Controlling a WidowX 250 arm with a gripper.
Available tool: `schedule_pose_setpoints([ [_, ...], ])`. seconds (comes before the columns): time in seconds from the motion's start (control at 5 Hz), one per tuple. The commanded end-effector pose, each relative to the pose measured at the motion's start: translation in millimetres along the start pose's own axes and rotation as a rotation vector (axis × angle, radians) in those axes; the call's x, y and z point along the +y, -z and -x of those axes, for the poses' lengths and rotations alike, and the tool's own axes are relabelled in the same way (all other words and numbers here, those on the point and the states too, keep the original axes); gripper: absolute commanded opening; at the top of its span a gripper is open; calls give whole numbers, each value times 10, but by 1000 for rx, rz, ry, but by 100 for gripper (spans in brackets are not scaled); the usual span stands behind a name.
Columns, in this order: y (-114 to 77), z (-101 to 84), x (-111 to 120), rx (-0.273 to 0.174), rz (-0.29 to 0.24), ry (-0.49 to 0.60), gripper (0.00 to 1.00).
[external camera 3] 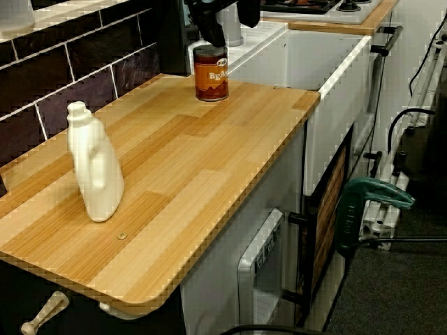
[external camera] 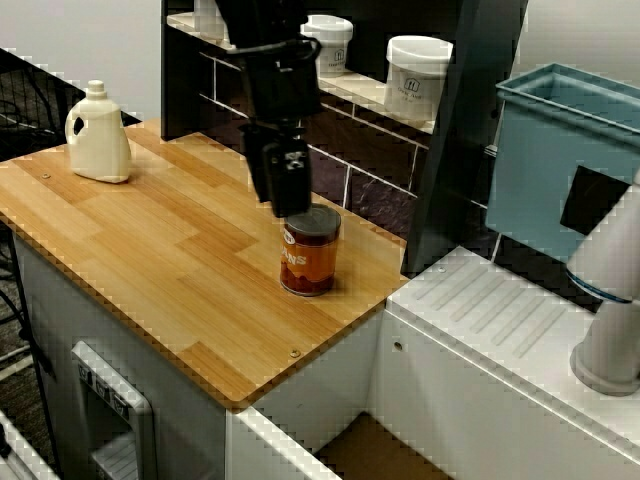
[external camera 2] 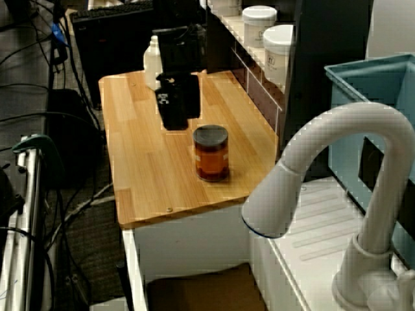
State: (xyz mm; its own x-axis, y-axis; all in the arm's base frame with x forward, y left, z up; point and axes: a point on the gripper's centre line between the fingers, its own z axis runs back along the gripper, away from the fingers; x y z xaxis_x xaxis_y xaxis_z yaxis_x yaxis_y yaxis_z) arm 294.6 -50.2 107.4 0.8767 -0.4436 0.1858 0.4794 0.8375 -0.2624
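Wooden counter [external camera: 180, 250], pincer [external camera: 290, 205] near bean can [external camera: 310, 258]

Arm [external camera: 262, 25]: single, black, coming down from the top edge. Wrist [external camera: 285, 95]: held vertical. Gripper [external camera: 289, 203]: points straight down and hangs low. In the view along the counter its two fingers [external camera 3: 209, 28] stand apart, the jaws parted with a gap between them.
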Motion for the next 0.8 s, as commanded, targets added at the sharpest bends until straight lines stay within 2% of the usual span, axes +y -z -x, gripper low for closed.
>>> schedule_pose_setpoints([
  [0.0, -265, -313, -8, -157, -88, -123, 100],
  [0.2, -327, -403, -1, -165, -90, -128, 100],
  [0.4, -234, -466, 51, -170, -91, -152, 100],
  [0.6, -186, -522, 135, -200, -108, -183, 100],
])
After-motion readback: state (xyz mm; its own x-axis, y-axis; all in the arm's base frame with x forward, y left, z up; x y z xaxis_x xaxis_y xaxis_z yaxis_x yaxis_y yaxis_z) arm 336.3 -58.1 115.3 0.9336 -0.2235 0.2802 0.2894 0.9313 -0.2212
